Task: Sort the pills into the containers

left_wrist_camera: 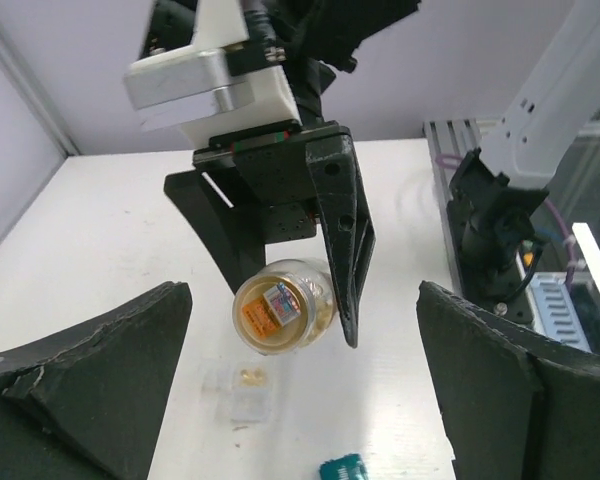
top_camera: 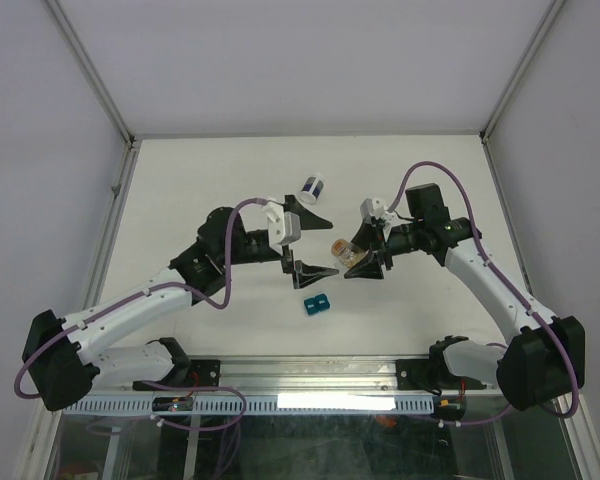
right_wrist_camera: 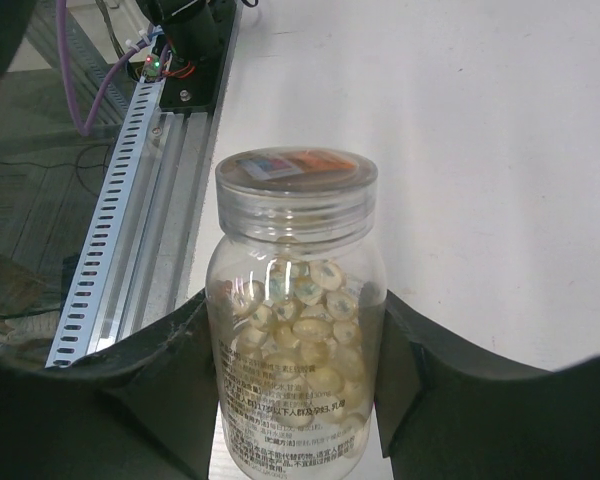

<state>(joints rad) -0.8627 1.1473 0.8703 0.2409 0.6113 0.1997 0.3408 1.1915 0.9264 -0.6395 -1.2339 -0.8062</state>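
The left gripper [top_camera: 332,246], jaws spread wide, faces the cap [right_wrist_camera: 295,170] of the bottle [left_wrist_camera: 280,305], whose long axis points at it. The right gripper [top_camera: 360,257] clamps the bottle, pills [right_wrist_camera: 300,310] inside, above the containers [left_wrist_camera: 242,392] at mid-table [top_camera: 230,180].

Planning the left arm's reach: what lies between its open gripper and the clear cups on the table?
Bare table up to the cups, as the left wrist view shows; the pill bottle in the right gripper is held off the table near them.

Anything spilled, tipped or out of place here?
No spill shows. The white jar looks tipped on its side. The capped pill bottle is held tilted in the right gripper, near the clear cups.
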